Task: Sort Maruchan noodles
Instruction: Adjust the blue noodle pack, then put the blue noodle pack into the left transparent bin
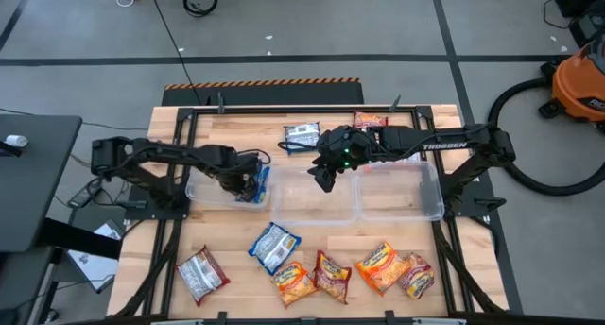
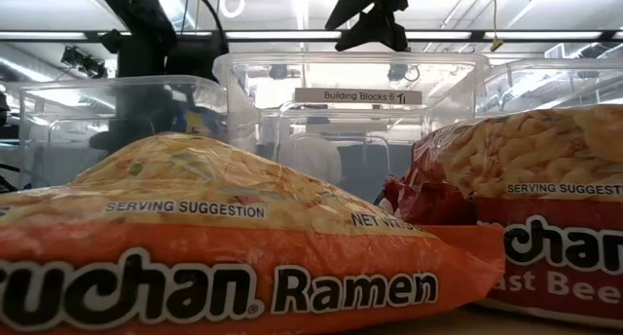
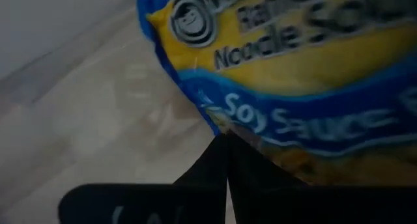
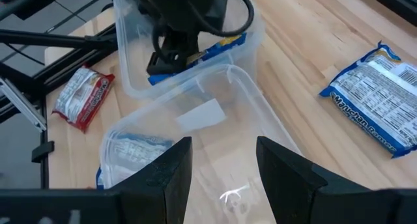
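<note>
The left tool [image 1: 248, 183] is clamped on a blue packet [image 3: 293, 74] inside the bin [image 1: 203, 195] at nine o'clock. The right tool [image 1: 326, 174] hovers with jaws apart over the middle bin [image 1: 312, 212]. Releasing late could drag the packet back out; other noodles [image 1: 331, 273] lie at six o'clock on the surface [image 1: 236, 136].

The orange packet [image 2: 224, 247] reads "Ramen" and "SERVING SUGGESTION", the middle bin's label [image 2: 357, 96] reads "Building Blocks", and the blue packet [image 3: 293, 74] beyond the left jaws reads "Soy Sauce".
</note>
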Robot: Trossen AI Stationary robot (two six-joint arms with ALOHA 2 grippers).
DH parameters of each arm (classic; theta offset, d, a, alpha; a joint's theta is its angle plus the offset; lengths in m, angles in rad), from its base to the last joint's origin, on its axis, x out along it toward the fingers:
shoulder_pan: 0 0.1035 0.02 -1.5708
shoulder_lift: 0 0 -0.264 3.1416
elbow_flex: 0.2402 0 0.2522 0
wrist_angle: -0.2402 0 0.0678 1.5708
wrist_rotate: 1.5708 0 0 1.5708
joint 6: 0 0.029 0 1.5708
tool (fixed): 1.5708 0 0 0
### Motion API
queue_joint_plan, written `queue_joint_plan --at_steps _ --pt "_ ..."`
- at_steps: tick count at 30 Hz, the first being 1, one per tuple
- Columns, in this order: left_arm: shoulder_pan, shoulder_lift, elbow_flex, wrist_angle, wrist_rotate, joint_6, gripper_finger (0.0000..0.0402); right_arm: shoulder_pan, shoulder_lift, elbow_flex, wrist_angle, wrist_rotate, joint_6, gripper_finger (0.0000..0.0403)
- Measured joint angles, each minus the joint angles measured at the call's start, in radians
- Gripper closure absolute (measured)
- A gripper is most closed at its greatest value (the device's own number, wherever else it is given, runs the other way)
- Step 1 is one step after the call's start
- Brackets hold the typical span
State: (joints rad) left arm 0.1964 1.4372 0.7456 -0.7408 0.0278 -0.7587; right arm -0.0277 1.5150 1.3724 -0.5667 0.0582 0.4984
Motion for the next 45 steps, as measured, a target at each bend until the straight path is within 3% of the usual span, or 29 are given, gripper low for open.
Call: queue_joint_plan --at_steps 10,18,31,38,45 --pt "-0.062 -0.109 0.000 0.087 -0.017 0.013 0.0396 -0.023 0.000 0.000 -0.040 -0.025 0.000 0.0226" --pt "-0.067 -0.121 0.000 0.031 -0.043 0.010 0.0385 -0.064 0.000 0.000 -0.037 0.100 -0.003 0.0226" --pt "-0.096 -0.139 0.002 -0.051 -0.061 0.005 0.0382 -0.058 0.004 0.000 -0.033 0.118 0.007 0.0226" --pt "-0.096 -0.248 0.002 -0.055 -0.059 -0.020 0.0382 -0.106 0.004 0.000 -0.025 0.218 0.060 0.0226" --pt "-0.096 -0.368 0.002 -0.119 -0.053 -0.026 0.0381 -0.213 0.065 -0.033 0.059 0.227 0.147 0.0226"
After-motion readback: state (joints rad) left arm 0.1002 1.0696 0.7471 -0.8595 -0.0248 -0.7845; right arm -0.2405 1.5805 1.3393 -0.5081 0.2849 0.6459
